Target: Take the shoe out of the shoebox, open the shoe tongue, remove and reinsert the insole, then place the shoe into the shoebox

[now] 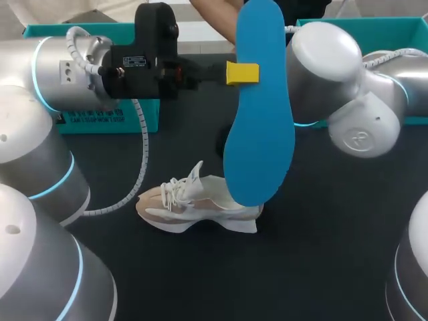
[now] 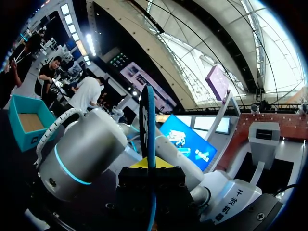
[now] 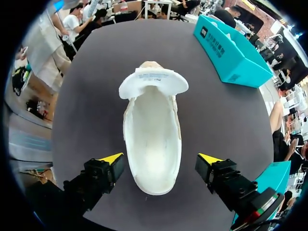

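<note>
Dark tabletop [image 1: 314, 267] fills the head view, and near its middle the white shoe [image 1: 194, 207] lies on its sole, long axis running 9 to 3 with the toe at 9 o'clock and the heel at 3. You have the blue insole [image 1: 257, 134] out and in the air. Your left gripper [image 1: 244, 73] reaches in from 9 o'clock and is clamped on the insole's edge up near the narrow heel end, and its wrist view shows the insole [image 2: 148, 120] edge-on between its fingers. The insole stands upright, 12 to 6, with the wide forefoot end at 6 and hanging in front of the shoe's heel; you cannot tell from here whether it touches. Your right gripper [image 3: 161, 159] hangs over the heel with its fingers spread to either side, gripping nothing, looking straight down into the mouth of the shoe, where the tongue [image 3: 153, 82] is folded forward toward the toe. The teal shoebox [image 1: 100, 117] sits at 10 o'clock from the shoe, and another teal box [image 1: 361, 30] at 2. The coming move likely turns on one thing: the insole's axis lies across the shoe's, so its wide end has to swing toward 9 o'clock and slide in toe-first. Your left arm carries it, and your right, nearer the heel, is placed to steady the shoe.
</note>
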You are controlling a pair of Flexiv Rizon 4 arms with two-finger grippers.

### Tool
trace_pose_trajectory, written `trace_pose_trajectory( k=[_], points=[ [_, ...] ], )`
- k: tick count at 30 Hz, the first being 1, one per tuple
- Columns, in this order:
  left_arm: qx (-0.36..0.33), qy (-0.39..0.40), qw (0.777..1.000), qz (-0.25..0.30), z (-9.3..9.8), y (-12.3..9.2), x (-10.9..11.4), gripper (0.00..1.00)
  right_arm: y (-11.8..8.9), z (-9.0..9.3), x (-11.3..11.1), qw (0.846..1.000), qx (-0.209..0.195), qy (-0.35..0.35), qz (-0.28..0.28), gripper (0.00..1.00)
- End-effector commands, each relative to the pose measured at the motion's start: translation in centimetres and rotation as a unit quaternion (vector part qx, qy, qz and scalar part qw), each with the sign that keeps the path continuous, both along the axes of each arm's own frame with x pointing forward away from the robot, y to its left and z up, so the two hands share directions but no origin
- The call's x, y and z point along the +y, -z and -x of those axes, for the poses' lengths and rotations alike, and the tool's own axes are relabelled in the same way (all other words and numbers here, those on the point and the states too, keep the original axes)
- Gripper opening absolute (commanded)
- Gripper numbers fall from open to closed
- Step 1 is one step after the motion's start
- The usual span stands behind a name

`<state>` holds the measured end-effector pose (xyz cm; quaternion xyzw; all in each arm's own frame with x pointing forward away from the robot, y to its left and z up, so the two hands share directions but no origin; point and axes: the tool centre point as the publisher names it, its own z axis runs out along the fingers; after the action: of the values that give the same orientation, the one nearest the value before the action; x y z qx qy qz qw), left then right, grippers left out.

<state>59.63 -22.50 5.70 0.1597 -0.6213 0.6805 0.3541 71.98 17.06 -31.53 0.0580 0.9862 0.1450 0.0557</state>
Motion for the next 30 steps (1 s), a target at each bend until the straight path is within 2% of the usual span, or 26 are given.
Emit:
trace_pose_trajectory(
  k=[1, 9, 17, 18, 19, 20, 21, 23, 24, 25, 26, 30],
  points=[
    [0.000, 0.000, 1.000, 0.000, 0.1, 0.1, 0.0, 0.00, 2.4, -2.1, 2.7, 1.000, 0.009, -0.004, 0.001, 1.00],
    [0.000, 0.000, 1.000, 0.000, 0.1, 0.1, 0.0, 0.00, 4.6, -1.9, 5.0, 1.000, 0.008, -0.013, -0.003, 1.00],
    [0.000, 0.000, 1.000, 0.000, 0.1, 0.1, 0.0, 0.00, 5.8, -2.2, 4.9, 1.000, 0.002, -0.008, 0.014, 1.00],
    [0.000, 0.000, 1.000, 0.000, 0.1, 0.1, 0.0, 0.00, 5.8, -2.3, 4.8, 1.000, 0.002, -0.006, 0.015, 0.90],
    [0.000, 0.000, 1.000, 0.000, 0.1, 0.1, 0.0, 0.00, 5.8, -2.4, 4.8, 1.000, 0.001, -0.005, 0.015, 0.74],
    [0.000, 0.000, 1.000, 0.000, 0.1, 0.1, 0.0, 0.00, 5.8, -2.5, 4.8, 1.000, 0.002, -0.004, 0.016, 0.48],
    [0.000, 0.000, 1.000, 0.000, 0.1, 0.1, 0.0, 0.00, 5.8, -2.6, 4.9, 1.000, 0.001, -0.004, 0.017, 0.42],
    [0.000, 0.000, 1.000, 0.000, 0.1, 0.1, 0.0, 0.00, 5.8, -2.6, 5.0, 1.000, 0.001, -0.007, 0.020, 0.22],
    [0.000, 0.000, 1.000, 0.000, 0.1, 0.1, 0.0, 0.00, 5.9, -2.6, 5.0, 1.000, 0.001, -0.007, 0.021, 0.16],
    [0.000, 0.000, 1.000, 0.000, 0.1, 0.1, 0.0, 0.00, 5.9, -2.7, 5.0, 1.000, 0.001, -0.007, 0.022, 0.03],
    [0.000, 0.000, 1.000, 0.000, 0.1, 0.1, 0.0, 0.00, 5.9, -2.7, 5.0, 1.000, 0.001, -0.005, 0.025, 0.00],
    [0.000, 0.000, 1.000, 0.000, 0.1, 0.1, 0.0, 0.00, 5.9, -2.7, 4.9, 1.000, 0.000, -0.006, 0.028, 0.00]
  ],
)
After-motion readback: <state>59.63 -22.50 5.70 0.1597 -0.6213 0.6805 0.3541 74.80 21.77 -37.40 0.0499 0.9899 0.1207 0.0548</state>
